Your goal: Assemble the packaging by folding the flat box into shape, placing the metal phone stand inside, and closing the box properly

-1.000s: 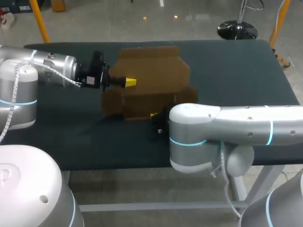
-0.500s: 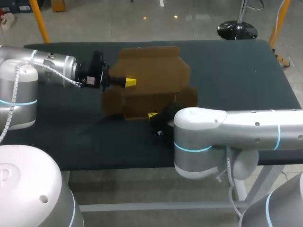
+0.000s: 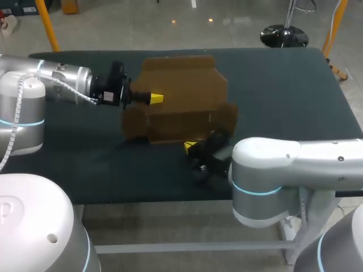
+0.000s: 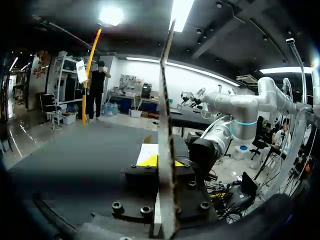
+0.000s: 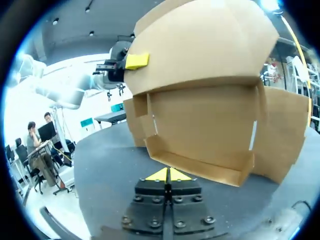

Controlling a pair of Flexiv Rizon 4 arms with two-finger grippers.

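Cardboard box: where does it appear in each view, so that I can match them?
Head view: cardboard box at the table's middle, left claw gripping its raised panel.
Left wrist view: that panel edge-on between the claw's fingers.
Right wrist view: ahead of the shut right claw, partly folded.
Shared landmark: the left claw's yellow tip on the box.

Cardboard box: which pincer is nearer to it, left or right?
Left. The left pincer grips a panel of the cardboard box; the right pincer, shut, sits apart before its near side.
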